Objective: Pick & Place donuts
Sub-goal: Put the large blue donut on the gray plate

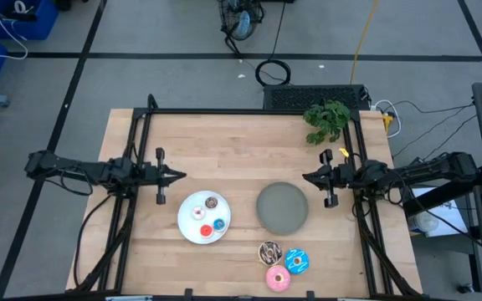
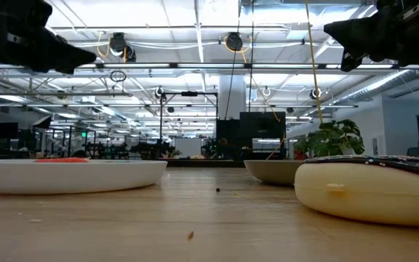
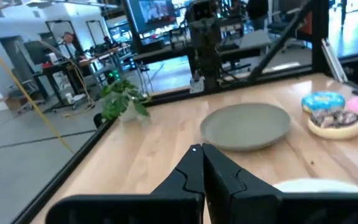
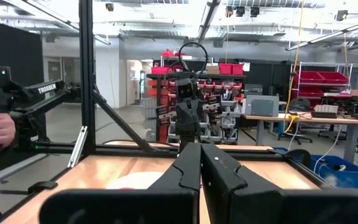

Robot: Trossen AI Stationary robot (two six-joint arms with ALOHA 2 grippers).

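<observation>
Mostly hidden: white plate's small donuts, cut off in left wrist view.

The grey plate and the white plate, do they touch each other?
Apart. The high view shows bare wood between the grey plate and the white plate.

The wooden surface carries a white plate beside a grey plate. Near its front edge lie three large donuts touching: chocolate sprinkled, blue sprinkled and pink. A green plant sits at a far corner.
</observation>
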